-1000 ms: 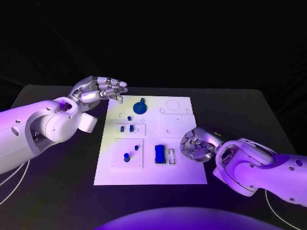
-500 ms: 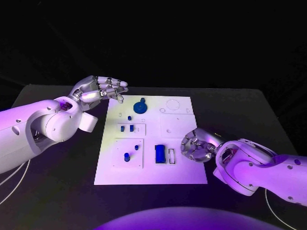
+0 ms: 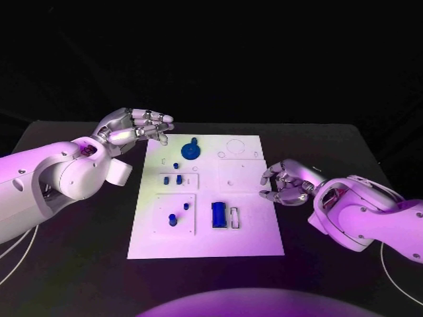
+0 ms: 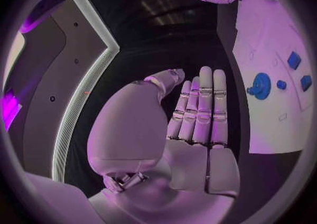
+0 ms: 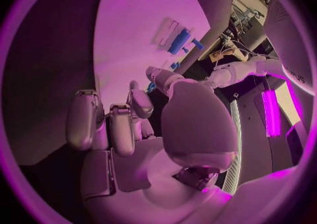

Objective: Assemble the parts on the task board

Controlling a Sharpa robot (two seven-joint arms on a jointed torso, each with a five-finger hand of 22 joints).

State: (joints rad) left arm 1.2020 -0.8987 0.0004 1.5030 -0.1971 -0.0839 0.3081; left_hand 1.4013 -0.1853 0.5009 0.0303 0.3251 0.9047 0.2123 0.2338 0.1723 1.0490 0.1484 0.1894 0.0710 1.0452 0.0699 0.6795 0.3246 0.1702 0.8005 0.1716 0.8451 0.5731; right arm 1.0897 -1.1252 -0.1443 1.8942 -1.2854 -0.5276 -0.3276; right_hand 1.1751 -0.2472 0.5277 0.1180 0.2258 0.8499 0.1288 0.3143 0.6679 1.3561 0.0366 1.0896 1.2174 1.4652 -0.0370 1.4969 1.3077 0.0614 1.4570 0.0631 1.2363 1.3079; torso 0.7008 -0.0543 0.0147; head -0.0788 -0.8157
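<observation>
Blue, hard plastic rectangular block lies on the white task board, just beside the empty, curled right hand; probably light, rigid, best pinched across its long sides. Left hand empty, loosely curled.

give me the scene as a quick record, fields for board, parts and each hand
board: white board lying flat mid-table
parts: blue round part at the far end; two small blue parts in a left recess; blue block near the middle
left hand: left hand raised past the board's far left corner, fingers apart, holding nothing
right hand: right hand at the board's right edge, fingers curled, nothing seen in it
</observation>
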